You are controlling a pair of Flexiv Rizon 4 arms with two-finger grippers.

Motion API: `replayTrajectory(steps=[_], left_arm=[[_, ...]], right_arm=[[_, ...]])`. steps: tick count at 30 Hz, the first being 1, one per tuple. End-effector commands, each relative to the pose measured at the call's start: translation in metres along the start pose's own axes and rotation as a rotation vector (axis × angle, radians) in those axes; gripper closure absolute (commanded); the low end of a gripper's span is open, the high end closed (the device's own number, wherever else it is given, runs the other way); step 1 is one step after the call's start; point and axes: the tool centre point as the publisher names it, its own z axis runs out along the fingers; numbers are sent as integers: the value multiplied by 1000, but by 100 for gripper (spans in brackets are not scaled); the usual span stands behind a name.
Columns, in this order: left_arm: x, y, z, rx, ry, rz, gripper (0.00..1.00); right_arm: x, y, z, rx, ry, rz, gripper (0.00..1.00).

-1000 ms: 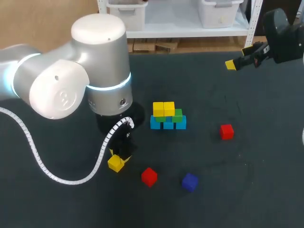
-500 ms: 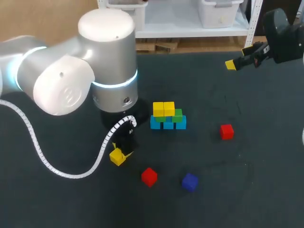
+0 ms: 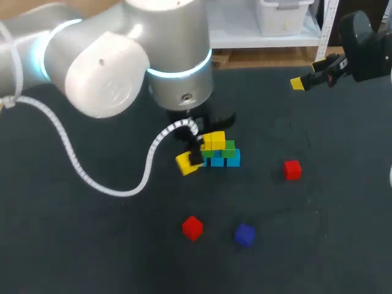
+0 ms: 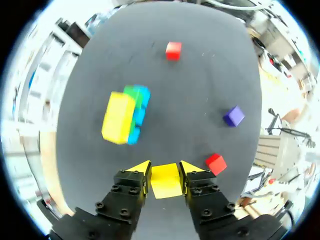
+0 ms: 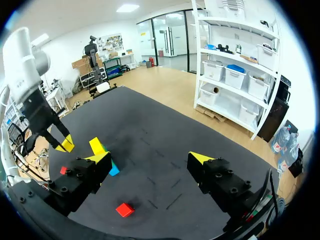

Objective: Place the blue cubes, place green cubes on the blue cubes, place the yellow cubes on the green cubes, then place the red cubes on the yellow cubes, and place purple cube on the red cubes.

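My left gripper [image 3: 193, 157] [image 4: 165, 169] is shut on a yellow cube [image 3: 185, 163] [image 4: 165, 181], held in the air just left of the stack [image 3: 217, 150]. The stack has blue cubes [image 3: 218, 161] at the bottom, green cubes [image 3: 229, 148] [image 4: 132, 92] on them, and two yellow cubes [image 3: 211, 140] [image 4: 117, 118] on top. Two red cubes [image 3: 292, 169] [image 3: 192, 227] and a purple cube [image 3: 244, 234] [image 4: 233, 116] lie loose on the table. My right gripper [image 3: 311, 74] [image 5: 150, 159] hangs open and empty at the far right, well away from the cubes.
The dark table [image 3: 318, 245] reaches from the shelf side at the back to the front edge. My left arm's white cable [image 3: 92, 181] hangs over the table's left half. In the right wrist view, one red cube [image 5: 124, 209] lies below the open fingers.
My left arm has lifted the yellow cube off the table at the front left and carried it up and right, to just beside the stack. The right arm has not moved.
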Motion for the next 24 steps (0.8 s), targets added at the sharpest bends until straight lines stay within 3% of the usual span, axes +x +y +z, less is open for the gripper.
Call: replayTrajectory(steps=[1,7,13,24], left_arm=[[-25,10,-7,-8,5,110,100],[-42,18,-8,-24,-23,271,100],[-60,36,-18,-57,-62,350,100],[-111,16,-9,-6,-84,510,100]], right_arm=[[0,-1,0,-3,-3,-1,0],[0,-1,0,-3,-3,-1,0],[0,-1,0,-3,-3,-1,0],[0,-1,0,-3,-3,-1,0]])
